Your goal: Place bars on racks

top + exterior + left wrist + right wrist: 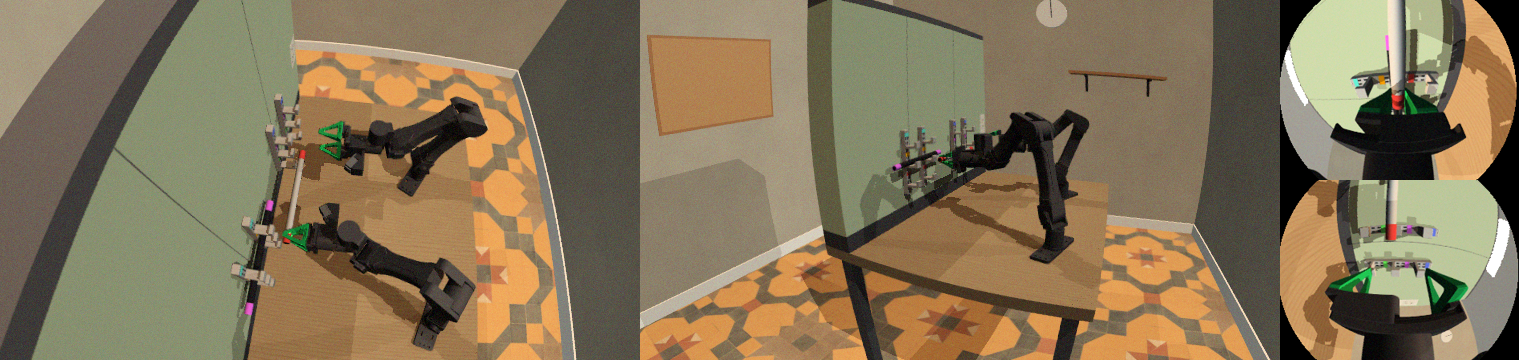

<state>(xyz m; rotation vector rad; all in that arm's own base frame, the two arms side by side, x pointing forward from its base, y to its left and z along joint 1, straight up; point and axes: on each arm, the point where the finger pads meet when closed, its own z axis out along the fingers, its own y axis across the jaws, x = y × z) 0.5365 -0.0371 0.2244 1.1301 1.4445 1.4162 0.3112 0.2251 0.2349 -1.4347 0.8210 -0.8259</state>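
Observation:
A black bar with magenta ends [269, 205] [917, 161] [1387, 42] lies across the middle arms, by the orange labels, of the left rack [248, 225] [905, 144] [1363, 89]. My left gripper [290, 235] [1398, 90] is shut on one end of the pale bar with red ends [296, 192] [1397, 44] [1392, 204]. This bar is off the racks; its free red end is close in front of the right rack [270, 135] [1395, 272]. My right gripper [320, 139] [1398, 271] is open and empty, facing the right rack.
The left rack's labels are cyan, orange and red from top to bottom; the right rack's are blue, magenta and green. Both racks hang before a green panel [190, 125] [867, 90] at the back of the wooden table [320, 315] [920, 260].

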